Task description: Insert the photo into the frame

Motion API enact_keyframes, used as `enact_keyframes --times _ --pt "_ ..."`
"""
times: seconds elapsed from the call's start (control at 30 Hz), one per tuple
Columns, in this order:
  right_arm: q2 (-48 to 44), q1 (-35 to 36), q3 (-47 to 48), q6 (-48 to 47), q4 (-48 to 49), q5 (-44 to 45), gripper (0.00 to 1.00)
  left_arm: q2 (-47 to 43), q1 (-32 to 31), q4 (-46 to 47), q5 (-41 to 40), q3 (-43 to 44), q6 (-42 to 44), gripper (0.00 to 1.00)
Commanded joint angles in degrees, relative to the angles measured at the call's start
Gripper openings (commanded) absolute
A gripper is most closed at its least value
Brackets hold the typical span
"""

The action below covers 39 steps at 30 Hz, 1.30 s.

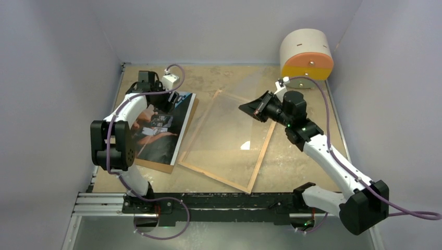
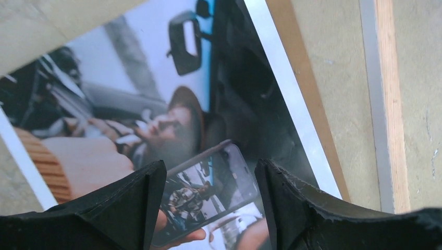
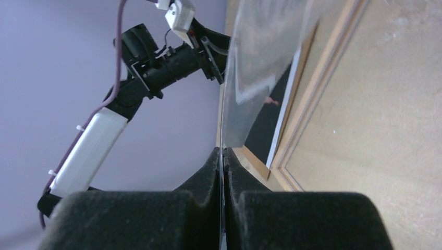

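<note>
**Overhead view.** The frame (image 1: 213,177) lies flat at the centre of the worktop (image 1: 292,166), its light wood face up. The photo (image 1: 161,127) lies at the frame's 9 o'clock, picture side up, on a brown hardboard sheet (image 1: 156,165). The sheet shows past the photo's 6 o'clock edge. The left claw (image 1: 169,99) hangs over the photo's 12 o'clock end. The right claw (image 1: 245,108) is above the frame's 1 o'clock corner. From here the state of either claw cannot be read.

**Left wrist view.** The left claw (image 2: 208,172) has its fingers (image 2: 140,198) apart and holds nothing. The photo (image 2: 156,120) lies below the gap. Only this view resolves the print: a person in a car holding up a phone. At 3 o'clock come the white border, a strip of hardboard (image 2: 307,88), bare worktop, then one frame rail (image 2: 388,104).

**Right wrist view.** The right claw (image 3: 223,156) is clamped on the edge of a thin clear pane (image 3: 266,57), its fingers pressed together on it. The pane rises toward 12 o'clock, tilted up off the frame (image 3: 312,99). Part of the photo (image 3: 263,133) shows through and beside the pane. The left arm appears at 10 o'clock.
</note>
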Motion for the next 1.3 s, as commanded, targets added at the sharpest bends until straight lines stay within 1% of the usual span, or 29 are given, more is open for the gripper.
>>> enact_keyframes --times 0.0,0.17,0.33,0.37,0.43,0.53,0.63,0.73,0.87,1.03,1.27 --pt "-1.85 1.36 -8.46 6.33 11.18 5.29 0.00 -2.67 0.18 2.30 -0.03 -3.02 1.90 0.68" --pt "-3.37 2.65 -18.15 3.91 14.35 11.38 0.00 -2.19 0.11 3.02 -0.14 -5.27 2.51 0.68" --pt "-6.36 2.67 -22.42 0.43 11.01 14.23 0.00 -1.64 -0.02 2.65 0.72 -6.41 3.38 0.69" --pt "-7.19 2.71 -23.17 0.19 10.29 15.22 0.00 -1.62 -0.11 2.66 0.94 -6.68 3.49 0.75" --pt "-8.06 2.67 -24.80 0.34 10.14 16.26 0.00 -1.54 -0.52 2.44 1.51 -7.03 3.78 0.76" --pt "-7.24 2.67 -26.54 1.72 11.16 16.16 0.00 -1.73 -2.09 2.75 1.94 -8.92 4.27 0.78" --pt "-6.15 2.67 -28.11 3.71 12.21 16.31 0.00 -3.11 -4.27 5.01 2.47 -12.60 4.48 0.80" --pt "-6.01 2.68 -30.51 6.64 13.15 16.56 0.00 -4.08 -6.70 6.82 1.75 -15.42 4.97 0.80" --pt "-6.60 2.67 -33.34 10.82 14.33 16.59 0.00 -4.04 -8.64 8.23 1.10 -17.05 5.57 0.80" --pt "-7.66 2.67 -34.63 14.00 13.50 16.92 0.00 -3.41 -9.18 10.33 0.77 -18.38 5.78 0.79" --pt "-7.44 2.67 -36.43 16.10 16.05 16.07 0.00 -3.52 -9.91 10.86 1.26 -20.39 6.97 0.76"
